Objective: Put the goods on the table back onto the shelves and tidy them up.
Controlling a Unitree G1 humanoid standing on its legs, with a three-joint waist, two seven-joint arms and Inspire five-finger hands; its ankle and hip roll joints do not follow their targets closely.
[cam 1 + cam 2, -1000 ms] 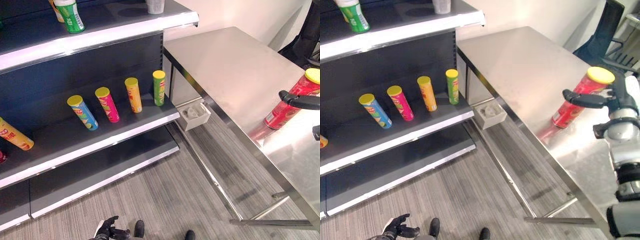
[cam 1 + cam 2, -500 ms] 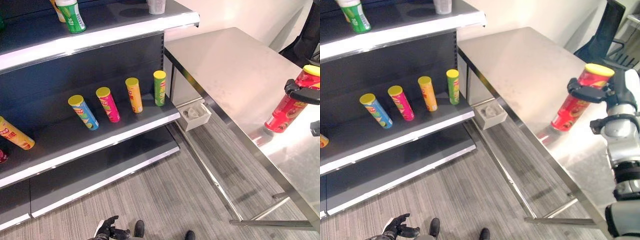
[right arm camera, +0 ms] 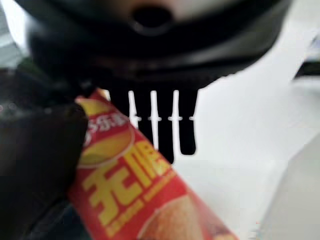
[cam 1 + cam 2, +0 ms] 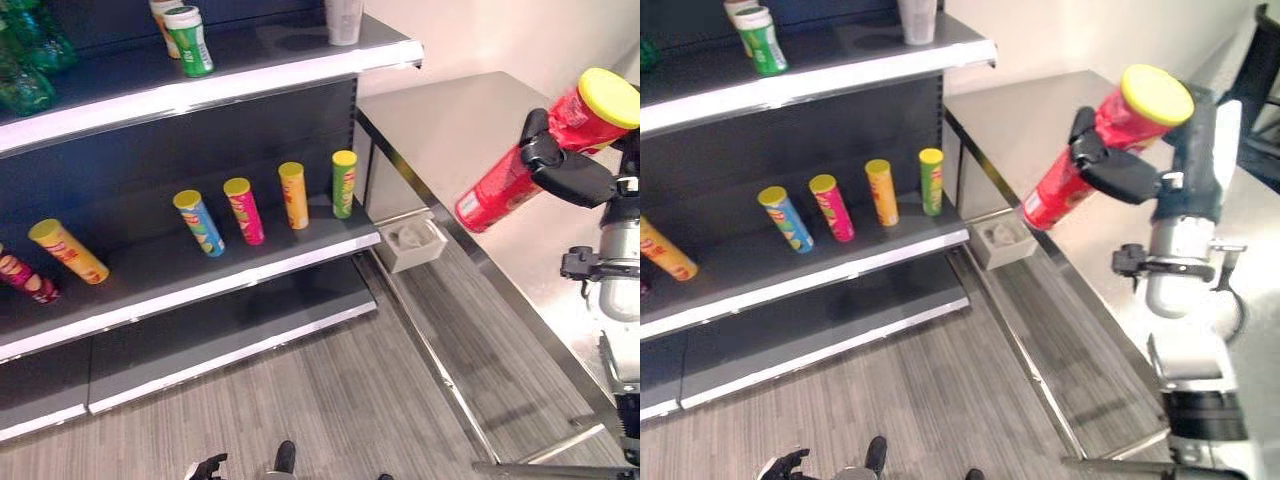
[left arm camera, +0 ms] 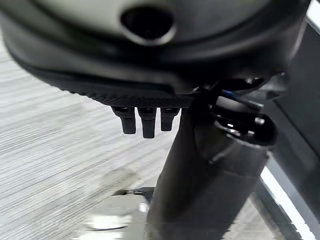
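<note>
A red chip can [image 4: 1092,156] with a yellow lid is held in the air above the steel table [image 4: 470,135], tilted, its lid end higher. The right hand [image 4: 1118,172] is clamped around its upper part. On the middle shelf [image 4: 200,275] four cans are standing in a row: a blue can [image 4: 199,222], a pink can [image 4: 244,210], an orange can [image 4: 293,194] and a green can [image 4: 344,183]. A small white box [image 4: 414,243] is seen beside the shelf end, with something pale inside. The left hand [image 5: 144,119] is seen low above the floor, its fingers hanging relaxed and holding nothing.
</note>
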